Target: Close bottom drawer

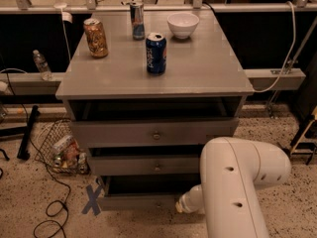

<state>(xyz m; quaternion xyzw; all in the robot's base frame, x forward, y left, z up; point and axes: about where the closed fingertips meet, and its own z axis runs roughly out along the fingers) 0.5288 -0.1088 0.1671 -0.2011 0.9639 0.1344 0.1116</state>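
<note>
The grey cabinet has three drawers, each standing a little open. The bottom drawer is the lowest, with a flat grey front and a dark gap above it showing its inside. My white arm fills the lower right. Its wrist end reaches down to the right part of the bottom drawer's front. My gripper is at that front panel, mostly hidden behind the arm.
On the cabinet top stand a blue can, a gold can, a slim can and a white bowl. A wire basket of rubbish, cables and a blue tape cross lie on the floor at the left.
</note>
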